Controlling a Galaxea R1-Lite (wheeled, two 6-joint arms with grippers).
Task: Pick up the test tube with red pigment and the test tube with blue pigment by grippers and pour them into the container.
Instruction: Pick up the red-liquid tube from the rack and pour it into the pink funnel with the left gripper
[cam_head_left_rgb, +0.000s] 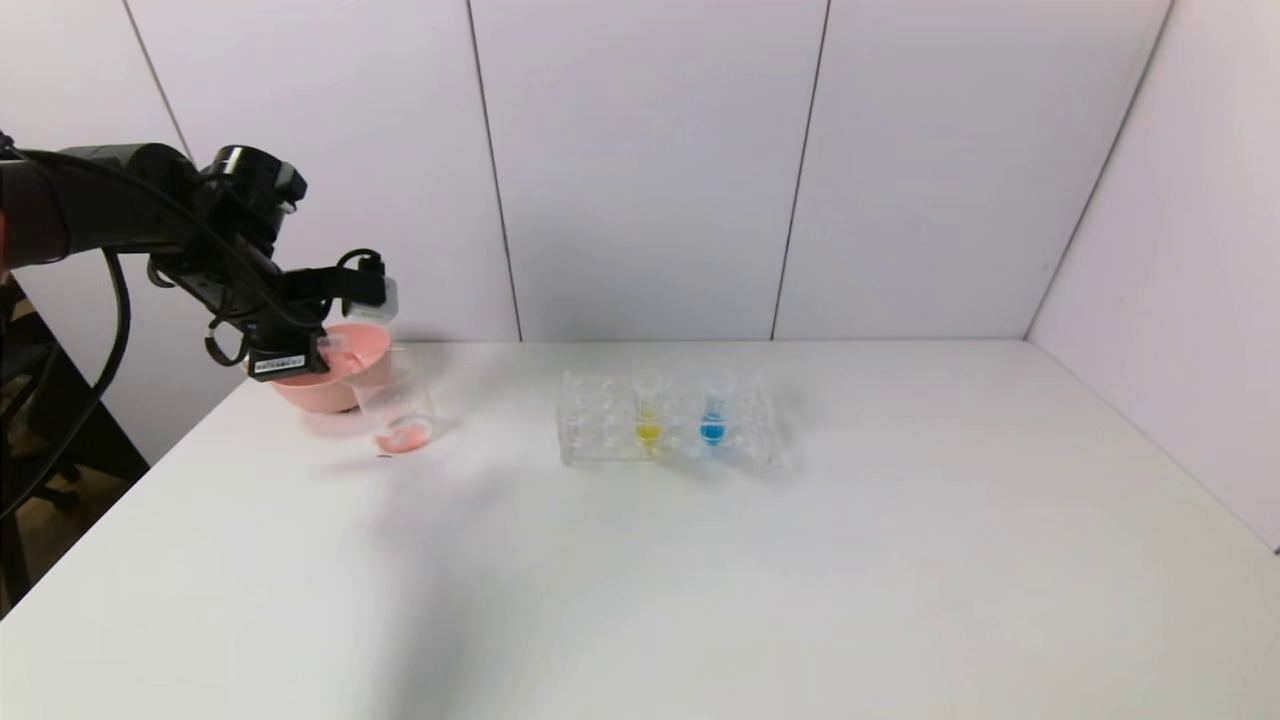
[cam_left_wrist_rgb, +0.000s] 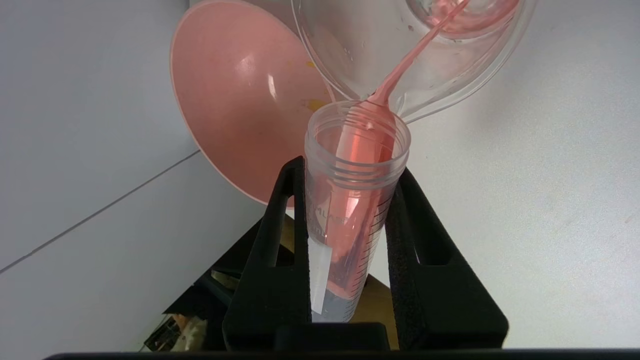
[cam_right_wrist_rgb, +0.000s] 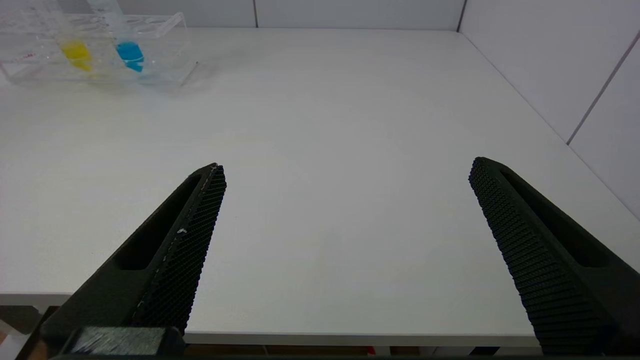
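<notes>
I'm mid-pour on the left side. My left gripper (cam_left_wrist_rgb: 350, 240) is clamped on the test tube with red pigment (cam_left_wrist_rgb: 352, 200), tipped mouth-down, and a thin red stream runs from its lip into the container (cam_left_wrist_rgb: 450, 75), upper right of the left wrist frame. In the head view the container (cam_head_left_rgb: 395, 410) sits left of centre, just in front of the pink bowl (cam_head_left_rgb: 340, 385), with a red puddle collecting at its bottom.

The test tube with blue pigment (cam_head_left_rgb: 712, 415) stands in the clear rack (cam_head_left_rgb: 670, 430) at mid-frame, beside the yellow tube (cam_head_left_rgb: 648, 418) — untouched, well apart from the pour. My right gripper (cam_right_wrist_rgb: 345, 210) hangs low over the near table edge, fingers spread wide and holding nothing; the rack shows at the upper left of its frame.

What worries me: the tube mouth sits right at the container's rim, so a small wrist drift could send the stream down the outside wall or into the bowl just behind. Nudging the light beaker could also tip it. And liquid clinging to the tube's threads may drip onto the table (cam_head_left_rgb: 700, 580) when I level out — I'd hold until the stream stops.
</notes>
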